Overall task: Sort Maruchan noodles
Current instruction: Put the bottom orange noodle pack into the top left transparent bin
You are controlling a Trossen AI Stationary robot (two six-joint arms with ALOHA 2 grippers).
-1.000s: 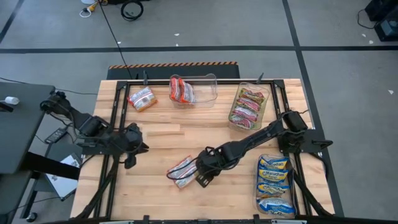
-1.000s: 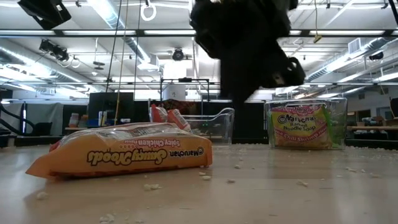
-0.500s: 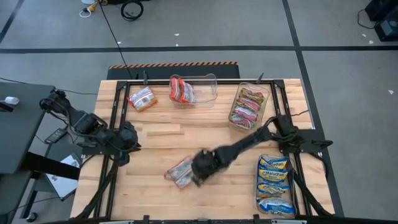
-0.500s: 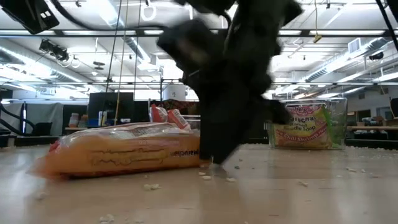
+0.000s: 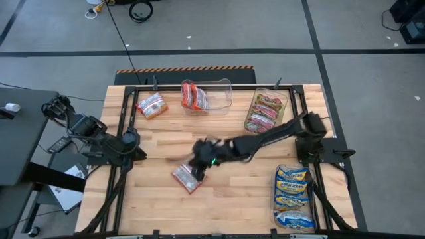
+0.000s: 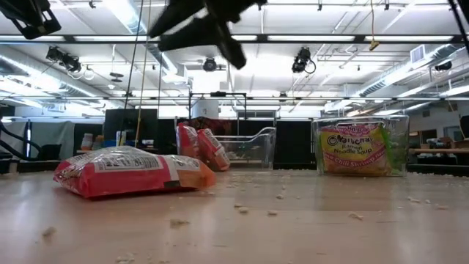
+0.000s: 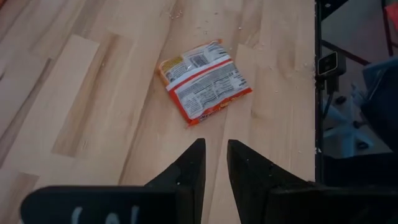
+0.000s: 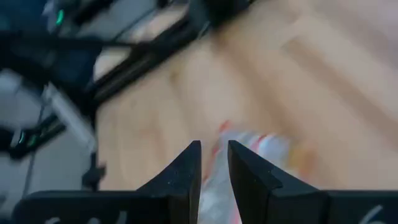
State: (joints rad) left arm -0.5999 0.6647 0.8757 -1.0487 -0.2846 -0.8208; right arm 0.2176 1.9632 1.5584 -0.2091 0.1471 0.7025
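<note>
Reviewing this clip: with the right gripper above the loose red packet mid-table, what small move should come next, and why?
Probably lower the right gripper onto the red packet and open wider to grasp it. The packet lies flat and alone on the table, the gripper holds nothing with its fingers nearly together, and the clear bin with red packets sits at the far edge.

The butcher-block table [image 5: 166, 199] is showing pale, matt wooden planks dusted with rough crumbs. The red noodle packet [image 6: 128, 172] is gleaming in glossy, crinkled plastic, and the clear bin [image 6: 253, 147] is looking smooth and transparent, while the grippers' dark fingers [image 7: 193, 171] are looking matt.
</note>
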